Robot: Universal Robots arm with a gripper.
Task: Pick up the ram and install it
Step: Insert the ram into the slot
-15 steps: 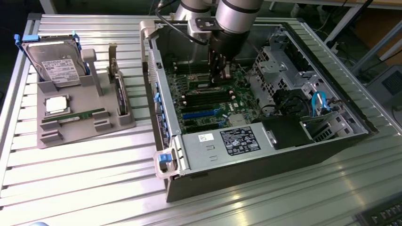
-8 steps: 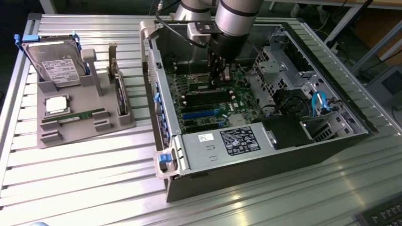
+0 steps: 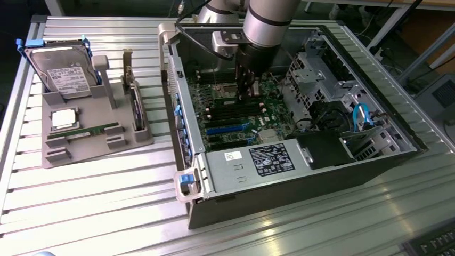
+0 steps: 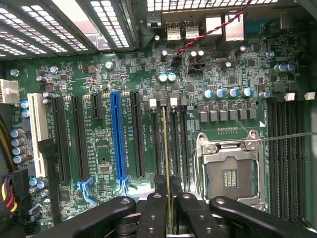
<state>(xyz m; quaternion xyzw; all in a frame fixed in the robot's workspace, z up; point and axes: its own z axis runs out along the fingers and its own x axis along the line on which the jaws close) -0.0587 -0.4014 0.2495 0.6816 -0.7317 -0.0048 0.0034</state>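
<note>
A: Where is the ram [image 4: 166, 144] being held?
B: Jaws are clamping it edge-on, upright, hanging over the black memory slots [image 4: 174, 139] beside the processor socket [image 4: 230, 173] on the motherboard [image 4: 99, 79].
A: Is it touching a slot?
B: Cannot tell. Arm [image 3: 270, 21] is reaching down into the open computer case [image 3: 320, 181], which is lying on the slatted surface [image 3: 106, 202]

The gripper [image 4: 168, 187] pinches the ram [image 4: 166, 148], seen edge-on as a thin pale line, over the green motherboard [image 4: 99, 74]. The ram runs parallel to the dark memory slots [image 4: 155, 144], which lie between the blue expansion slot [image 4: 117, 134] and the open processor socket [image 4: 230, 171].
</note>
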